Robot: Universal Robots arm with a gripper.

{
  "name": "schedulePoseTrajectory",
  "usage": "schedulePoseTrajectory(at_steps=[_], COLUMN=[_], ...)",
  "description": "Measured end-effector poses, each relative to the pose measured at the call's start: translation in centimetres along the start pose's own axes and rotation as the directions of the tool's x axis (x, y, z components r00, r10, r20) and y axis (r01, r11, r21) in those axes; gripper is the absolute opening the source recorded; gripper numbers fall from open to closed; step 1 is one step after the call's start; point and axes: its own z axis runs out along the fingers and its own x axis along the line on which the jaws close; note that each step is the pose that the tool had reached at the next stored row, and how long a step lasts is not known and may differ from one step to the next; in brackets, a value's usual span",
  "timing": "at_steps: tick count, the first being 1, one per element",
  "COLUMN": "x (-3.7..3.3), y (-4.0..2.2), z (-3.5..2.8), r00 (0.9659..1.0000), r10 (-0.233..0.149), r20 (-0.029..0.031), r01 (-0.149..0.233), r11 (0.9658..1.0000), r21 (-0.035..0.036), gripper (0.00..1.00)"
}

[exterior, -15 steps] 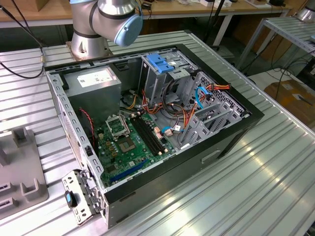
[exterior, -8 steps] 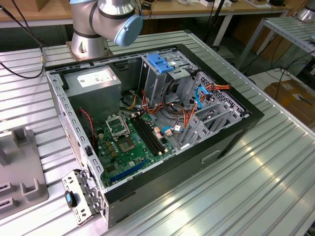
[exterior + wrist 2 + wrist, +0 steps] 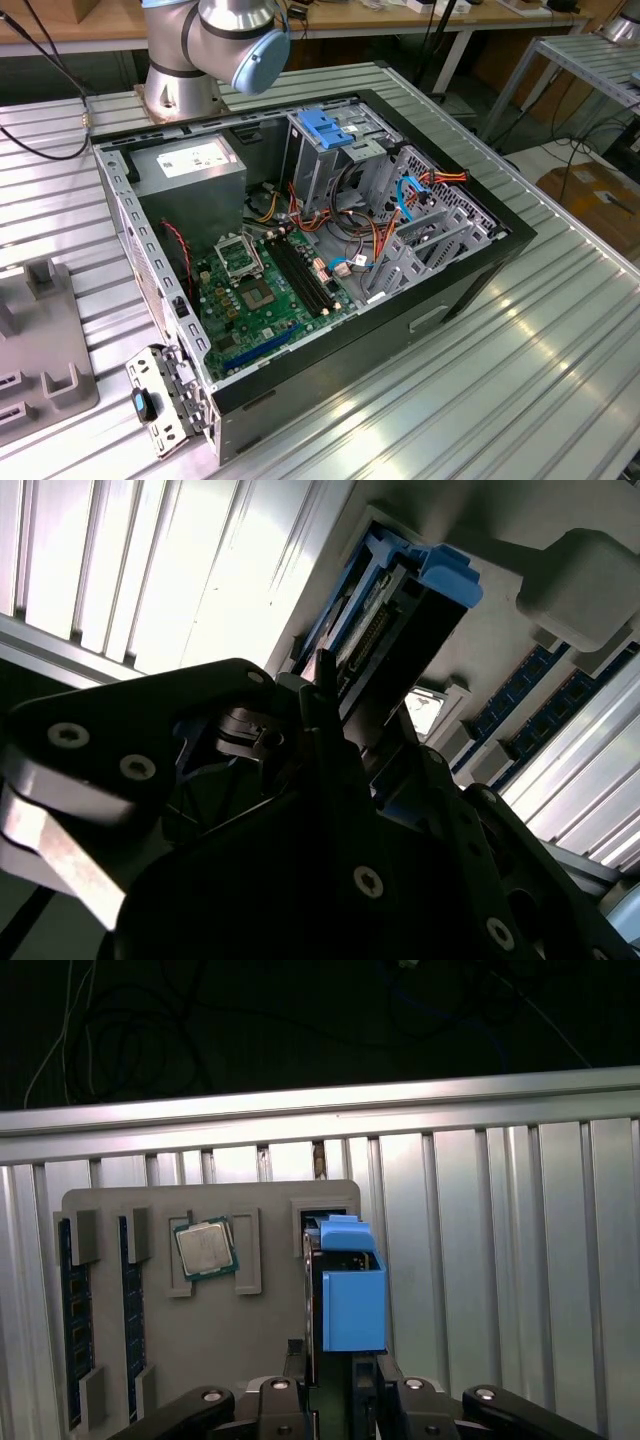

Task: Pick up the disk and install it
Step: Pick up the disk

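In both wrist views my gripper (image 3: 340,1365) is shut on the disk (image 3: 347,1295), a flat drive in a bright blue plastic carrier held on edge between the black fingers (image 3: 318,695). The disk (image 3: 405,605) points away from the wrist toward a rectangular slot (image 3: 325,1210) in a grey parts tray (image 3: 265,1345). Whether its far end is out of the slot I cannot tell. In the exterior view the open computer case (image 3: 480,270) lies on the ribbed metal table, with a blue-topped drive cage (image 3: 330,128) at its back.
The tray also holds a processor chip (image 3: 205,1250) and blue memory sticks (image 3: 68,1330). The arm's base (image 3: 185,85) stands behind the case. Inside the case are a motherboard (image 3: 260,290), a grey power supply (image 3: 190,165) and loose cables (image 3: 400,200).
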Motion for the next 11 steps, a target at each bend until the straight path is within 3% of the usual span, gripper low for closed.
schedulePoseTrajectory(at_steps=[6, 11], x=[0.0, -0.01], y=[0.0, -0.01], z=[-0.01, -0.39], r00=[1.0, 1.0], r10=[0.0, 0.0], r20=[0.0003, 0.0], r01=[0.0, 0.0], r11=[1.0, 1.0], r21=[0.0005, 0.0], gripper=[0.35, 0.35])
